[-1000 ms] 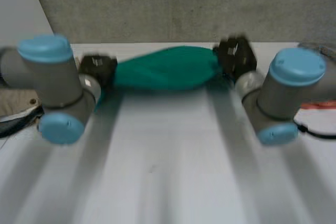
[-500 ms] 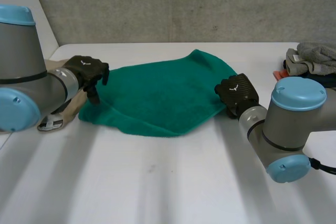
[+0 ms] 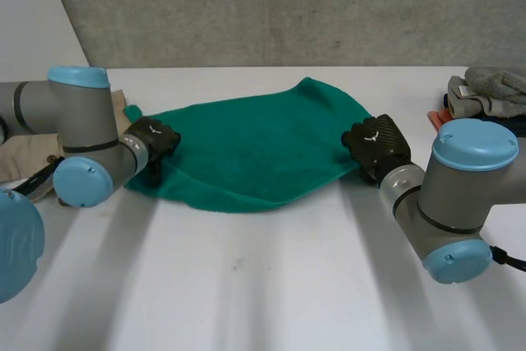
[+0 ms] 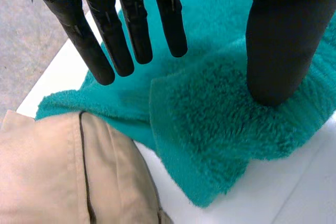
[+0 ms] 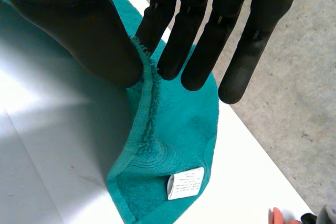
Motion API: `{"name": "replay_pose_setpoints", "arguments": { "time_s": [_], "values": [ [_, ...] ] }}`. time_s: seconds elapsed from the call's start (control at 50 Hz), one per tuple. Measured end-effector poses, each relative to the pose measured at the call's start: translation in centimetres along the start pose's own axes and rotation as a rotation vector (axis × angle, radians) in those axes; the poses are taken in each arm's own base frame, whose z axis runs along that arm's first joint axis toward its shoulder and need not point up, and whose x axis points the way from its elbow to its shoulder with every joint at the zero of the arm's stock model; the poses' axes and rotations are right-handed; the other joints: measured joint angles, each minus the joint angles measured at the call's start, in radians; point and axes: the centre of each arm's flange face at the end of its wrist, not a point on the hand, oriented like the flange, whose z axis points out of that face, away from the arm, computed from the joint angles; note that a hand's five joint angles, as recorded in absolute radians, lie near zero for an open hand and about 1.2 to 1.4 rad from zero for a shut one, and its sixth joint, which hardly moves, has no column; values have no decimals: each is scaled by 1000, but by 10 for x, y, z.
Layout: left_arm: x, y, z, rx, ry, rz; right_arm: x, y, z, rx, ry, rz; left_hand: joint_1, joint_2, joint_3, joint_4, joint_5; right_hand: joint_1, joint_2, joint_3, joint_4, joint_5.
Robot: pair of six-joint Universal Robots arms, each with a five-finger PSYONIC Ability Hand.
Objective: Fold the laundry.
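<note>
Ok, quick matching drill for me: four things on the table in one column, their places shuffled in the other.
1 green towel
2 beige garment
3 white label
4 grey cloths

A piled out past the right hand
B beside the left hand
C near a towel corner
D spread between the two hands

Pairs: 1-D, 2-B, 3-C, 4-A

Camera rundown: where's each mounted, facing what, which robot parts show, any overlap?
Head: between and behind the arms, looking down at the white table; both arms, left hand and right hand at the green towel's opposite edges.
Left wrist: on the left arm, looking along its palm; straight fingers over the towel, thumb pressing it, beige garment beside.
Right wrist: on the right arm; thumb and finger pinch the towel's edge; its label shows.
Shared: all show the towel.
</note>
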Motion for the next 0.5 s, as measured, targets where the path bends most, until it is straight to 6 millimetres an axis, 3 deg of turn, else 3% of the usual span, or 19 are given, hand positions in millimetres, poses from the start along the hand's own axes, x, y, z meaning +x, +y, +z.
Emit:
{"name": "replay_pose_setpoints", "arguments": {
  "time_s": [0.28, 0.38, 0.5],
  "values": [
    [2, 6, 2, -48, 9, 21, 4, 0, 1, 3, 5, 1, 139, 132, 135, 132, 126, 0, 0, 0, 0, 0],
    [0, 4, 1, -47, 0, 22, 5, 0, 1, 3, 5, 2, 576, 572, 569, 572, 555, 0, 0, 0, 0, 0],
    [-7, -5, -12, -63, -44, 21, 10, -5, -3, 2, 11, 2, 583, 619, 615, 620, 577, 0, 0, 0, 0, 0]
  ]
}}
